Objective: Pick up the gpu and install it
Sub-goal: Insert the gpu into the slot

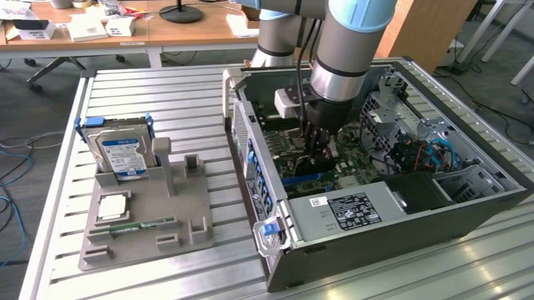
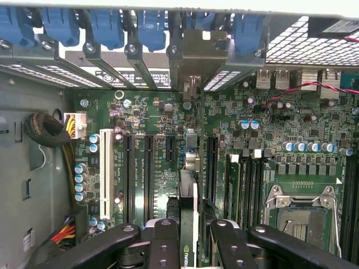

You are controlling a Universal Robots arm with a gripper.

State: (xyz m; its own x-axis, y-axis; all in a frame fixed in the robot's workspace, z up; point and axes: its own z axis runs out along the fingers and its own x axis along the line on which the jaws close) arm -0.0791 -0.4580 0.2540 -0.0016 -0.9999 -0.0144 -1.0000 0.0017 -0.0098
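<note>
fingers (image 2: 162, 244): black, clamped on the gpu, one on each face of the card.
gpu (image 2: 189, 190): inside the case, held on edge between the fingers; its length runs toward the case's rear wall. Whether it sits in a slot I cannot tell.
board (image 2: 269, 112): green, on the case floor, directly under the gpu.
slots (image 2: 148, 174): long black ones on the board, lying parallel to the gpu, with a white one (image 2: 105, 168) nearer the case's side wall.
socket (image 2: 303, 218): metal-framed, on the board, on the gpu's other side from the slots.
clips (image 2: 106, 25): blue, in a row along the case's rear wall.
arm (image 1: 351, 50): reaches straight down into the case.
case (image 1: 376, 244): lies on its side, open face up, on the tabletop (image 1: 167, 94).
supply (image 1: 346, 209): grey box with a black label, in the case's near corner.
stand (image 1: 167, 231): grey, outside the case, on the exterior view's left.
drive (image 1: 122, 153): upright in the stand, at its end farthest from the camera.
</note>
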